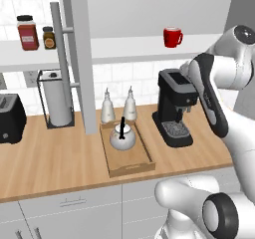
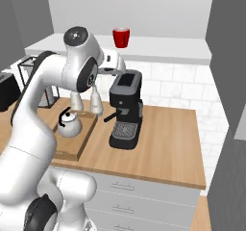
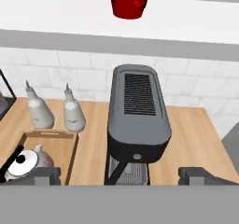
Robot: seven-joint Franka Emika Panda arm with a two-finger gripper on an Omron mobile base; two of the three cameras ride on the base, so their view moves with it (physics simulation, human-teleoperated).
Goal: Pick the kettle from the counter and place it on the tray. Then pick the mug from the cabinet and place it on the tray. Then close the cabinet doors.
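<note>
Kettle (image 1: 122, 137) sits in the tray (image 1: 142, 159), toward its back end, black handle upright. Tray lies on the wooden table (image 1: 50, 163), between the open cabinet door (image 1: 79, 54) and the coffee machine (image 1: 174, 106). Tray otherwise bare. Two pale bottles (image 1: 118, 106) stand on the table just behind the tray's far rim.

Red mug (image 1: 172, 37) stands upright on the white cabinet shelf (image 1: 124, 49), handle to its right in the left base view, above the coffee machine. Mug contents can't be seen. On the shelf left of the door: a jar with red contents and dark lid (image 1: 27, 33), a smaller amber jar (image 1: 48, 38); labels too small to read. No legible writing anywhere.

Tool (image 3: 119, 174) is open, holding nothing, fingertips (image 3: 44, 174) spread wide at the bottom of the hand view, hovering over the coffee machine, below the mug. Paper towel roll in a wire stand (image 1: 56, 98) and a black toaster (image 1: 10, 117) sit at table's left.
</note>
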